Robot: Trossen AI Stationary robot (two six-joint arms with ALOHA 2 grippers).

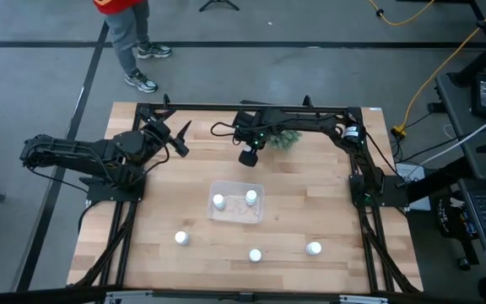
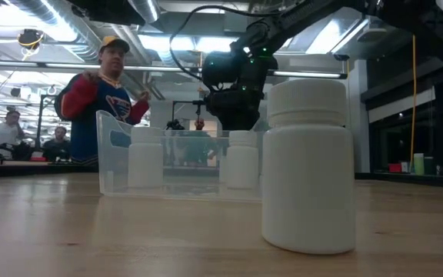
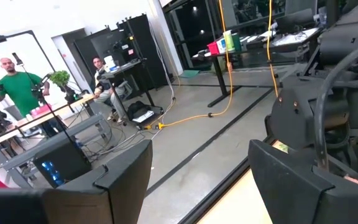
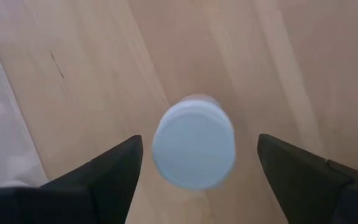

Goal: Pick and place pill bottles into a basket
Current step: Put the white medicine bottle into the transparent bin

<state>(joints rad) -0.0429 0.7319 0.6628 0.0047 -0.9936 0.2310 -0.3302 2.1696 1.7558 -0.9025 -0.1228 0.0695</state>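
Note:
My right gripper (image 1: 249,157) hangs open, pointing down, just beyond the far edge of the clear basket (image 1: 236,218). In the right wrist view its fingers (image 4: 114,171) stand on either side of an upright white pill bottle (image 4: 194,149) on the table, with a gap on each side. Two bottles (image 1: 218,201) (image 1: 251,198) stand in the basket. Three more stand on the table near the front edge (image 1: 181,238) (image 1: 255,254) (image 1: 314,248). My left gripper (image 1: 175,139) is open and empty, raised at the far left.
The green spiky plant (image 1: 281,139) lies just right of my right gripper at the far edge. A person (image 1: 129,34) stands beyond the table's far left corner. One of the front bottles (image 2: 308,165) stands close before the low camera.

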